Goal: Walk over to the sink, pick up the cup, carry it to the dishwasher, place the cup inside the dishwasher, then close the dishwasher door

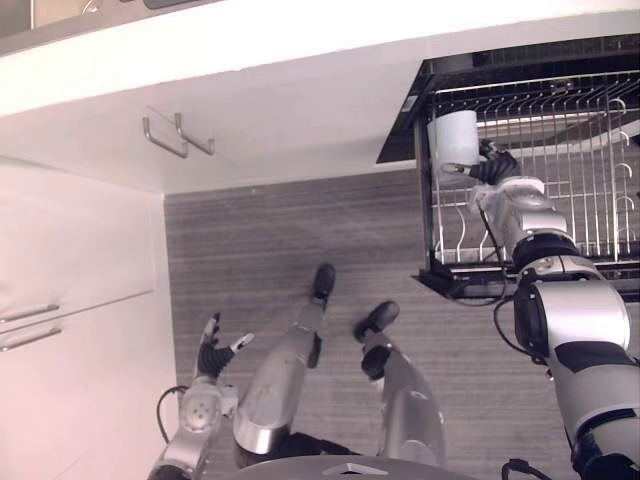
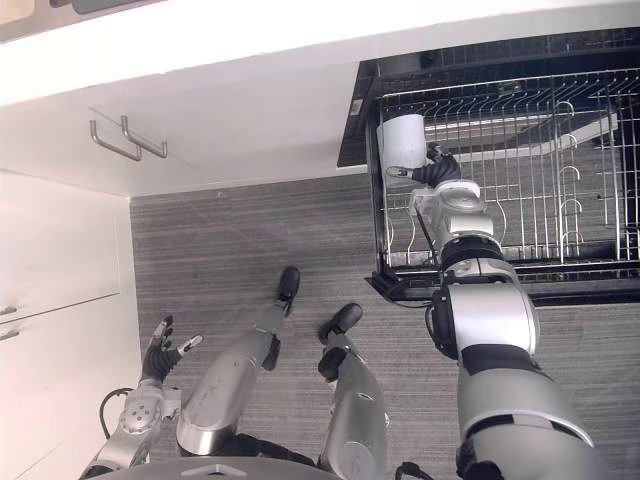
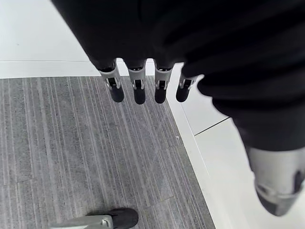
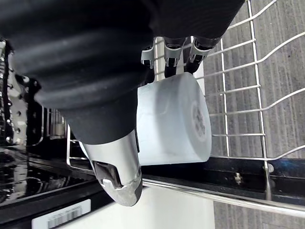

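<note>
A white cup [image 4: 174,119] is between the open fingers and thumb of my right hand [image 1: 495,165]. It lies on its side at the far left corner of the pulled-out wire dishwasher rack [image 1: 560,130], on the wires. The cup [image 1: 455,138] is also in the left eye view. The rack sits over the open dishwasher's dark front edge [image 1: 450,285]. My left hand [image 1: 212,352] hangs low at the left over the floor, its fingers [image 3: 138,88] straight and holding nothing.
White cabinet doors with two metal handles [image 1: 165,138] run along the back under the counter. White drawers [image 1: 30,325] stand at the left. Grey striped floor [image 1: 260,250] lies between the cabinets and the dishwasher.
</note>
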Controlling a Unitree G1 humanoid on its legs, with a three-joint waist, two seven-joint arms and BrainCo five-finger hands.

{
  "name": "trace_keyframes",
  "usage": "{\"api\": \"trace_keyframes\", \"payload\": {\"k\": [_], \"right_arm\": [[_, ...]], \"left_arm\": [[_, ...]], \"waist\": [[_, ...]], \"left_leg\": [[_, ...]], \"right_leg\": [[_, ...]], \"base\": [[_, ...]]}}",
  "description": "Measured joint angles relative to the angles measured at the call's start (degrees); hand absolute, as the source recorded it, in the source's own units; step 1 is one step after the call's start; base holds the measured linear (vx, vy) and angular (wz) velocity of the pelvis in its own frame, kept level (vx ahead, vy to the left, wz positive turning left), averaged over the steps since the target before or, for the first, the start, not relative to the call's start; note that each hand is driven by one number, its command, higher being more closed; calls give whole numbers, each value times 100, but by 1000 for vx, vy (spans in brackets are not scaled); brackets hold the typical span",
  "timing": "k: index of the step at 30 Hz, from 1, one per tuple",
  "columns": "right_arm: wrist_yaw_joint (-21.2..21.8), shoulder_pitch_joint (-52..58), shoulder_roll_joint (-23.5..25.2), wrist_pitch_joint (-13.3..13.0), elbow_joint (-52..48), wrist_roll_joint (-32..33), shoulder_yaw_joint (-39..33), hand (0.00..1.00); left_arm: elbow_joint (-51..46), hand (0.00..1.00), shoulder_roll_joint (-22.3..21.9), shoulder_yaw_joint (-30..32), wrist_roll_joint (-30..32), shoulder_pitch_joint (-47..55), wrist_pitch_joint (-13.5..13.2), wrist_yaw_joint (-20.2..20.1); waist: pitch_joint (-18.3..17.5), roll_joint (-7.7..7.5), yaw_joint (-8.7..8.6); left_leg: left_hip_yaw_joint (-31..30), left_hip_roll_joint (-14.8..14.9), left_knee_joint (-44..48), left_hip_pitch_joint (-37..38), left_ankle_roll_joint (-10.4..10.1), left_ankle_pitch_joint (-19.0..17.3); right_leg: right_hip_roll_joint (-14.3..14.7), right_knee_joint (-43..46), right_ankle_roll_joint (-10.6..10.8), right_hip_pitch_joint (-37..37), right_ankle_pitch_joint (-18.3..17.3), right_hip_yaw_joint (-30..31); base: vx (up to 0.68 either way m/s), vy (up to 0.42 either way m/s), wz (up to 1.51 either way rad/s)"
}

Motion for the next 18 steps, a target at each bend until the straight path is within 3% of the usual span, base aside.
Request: {"api": "trace_keyframes", "payload": {"k": [9, 12, 14, 18], "right_arm": [[-2, 1010, -34, -376, -2392, 461, -14, 0], [12, 1726, 266, -452, -3180, 514, -247, 0], [31, 2594, 659, -570, -3921, 542, -515, 0], [201, 4076, 1420, -858, -5320, 736, -753, 0]], "left_arm": [[-155, 0, 3, 68, 12, 74, 26, 88], [-178, 0, -2, 268, 21, 223, 28, 89], [-38, 0, -2, 491, 27, 384, 24, 92], [354, 0, -60, 773, 75, 555, 42, 104]], "waist": [[-7, -52, -416], [-109, -253, -542], [-403, -472, -678], [-877, -660, -834]], "left_leg": [[214, 119, -21, 500, -51, -41], [347, 179, -23, 622, -98, -106], [401, 210, -25, 644, -144, -191], [511, 210, -22, 854, -160, -314]], "right_leg": [[198, -356, -12, 540, 128, 195], [325, -668, -21, 735, 264, 301], [424, -960, -15, 844, 366, 356], [512, -1338, 21, 1177, 496, 447]], "base": [[-21, -55, -14], [-6, -50, -25], [42, -41, -14], [93, -23, -17]]}}
